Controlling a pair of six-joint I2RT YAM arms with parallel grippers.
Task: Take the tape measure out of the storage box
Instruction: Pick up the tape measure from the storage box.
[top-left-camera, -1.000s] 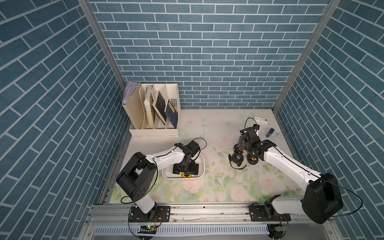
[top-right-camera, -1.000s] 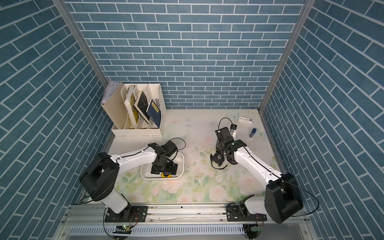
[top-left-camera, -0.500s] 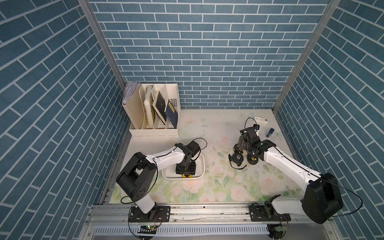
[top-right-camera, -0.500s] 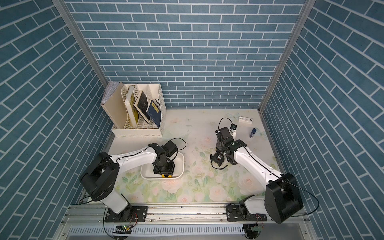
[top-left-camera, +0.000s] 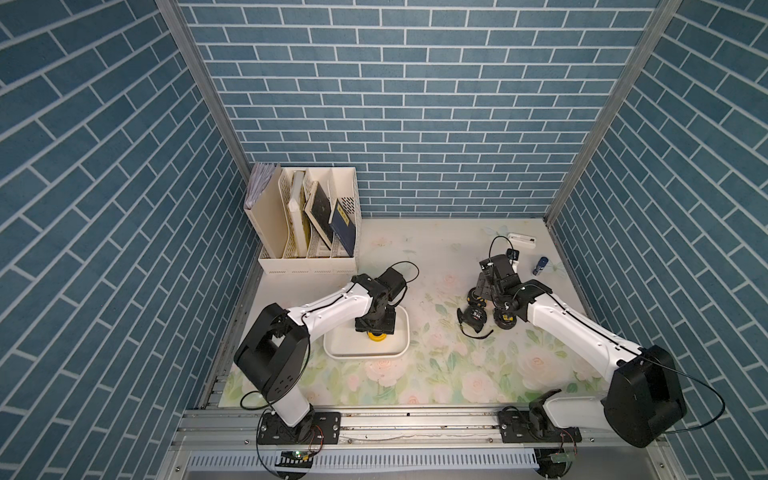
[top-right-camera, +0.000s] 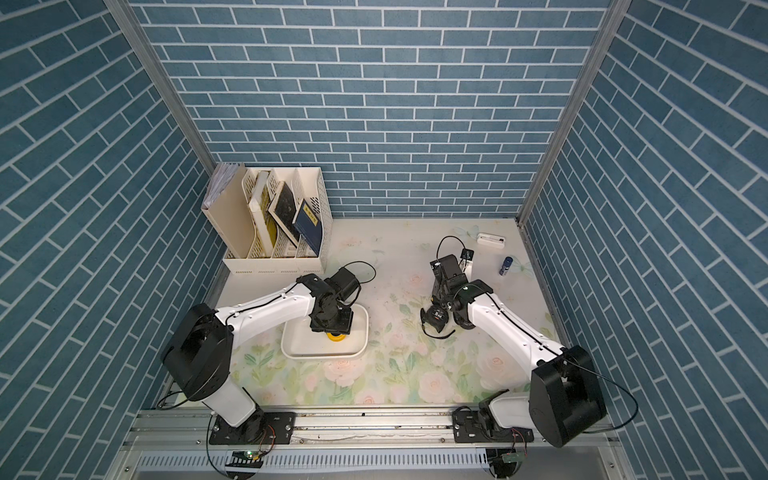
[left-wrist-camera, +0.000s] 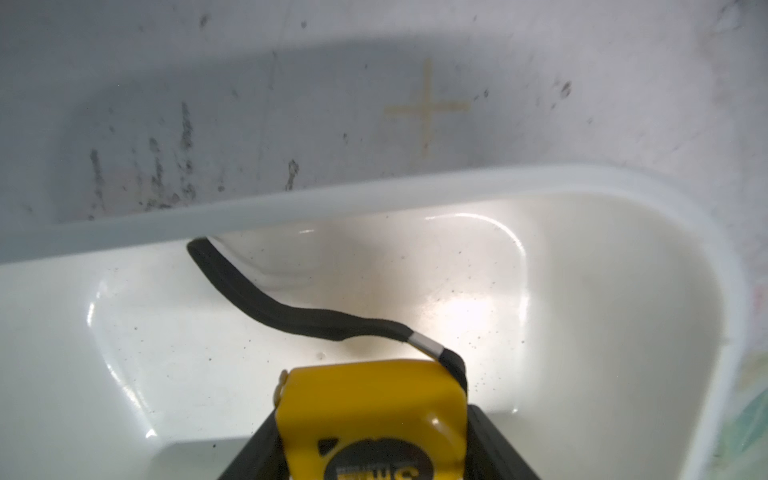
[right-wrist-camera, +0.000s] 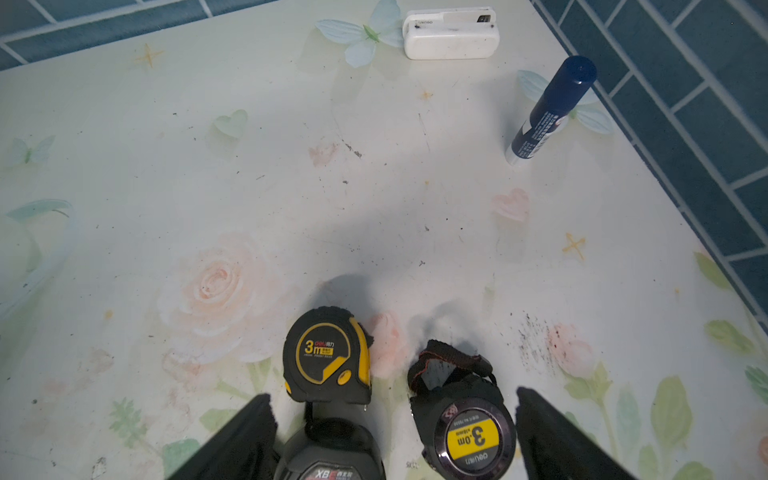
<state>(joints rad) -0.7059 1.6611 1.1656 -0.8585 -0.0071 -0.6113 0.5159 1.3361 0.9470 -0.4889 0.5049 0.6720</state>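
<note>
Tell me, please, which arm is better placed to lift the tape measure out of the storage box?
Left. The left claw is shut on the tape measure inside the storage box; the right claw stands open over the table, apart from the box.

Yellow tape measure (left-wrist-camera: 370, 411), black strap (left-wrist-camera: 291, 315); white storage box (left-wrist-camera: 415, 193); floral tabletop (top-left-camera: 457, 374); blue brick-pattern walls (top-left-camera: 415, 104).

Top views overhead, wrist views close-up

You are working between blue brick-patterned walls (top-left-camera: 415, 104); a scuffed floral table cover (top-left-camera: 436, 374) is lying under even light.
</note>
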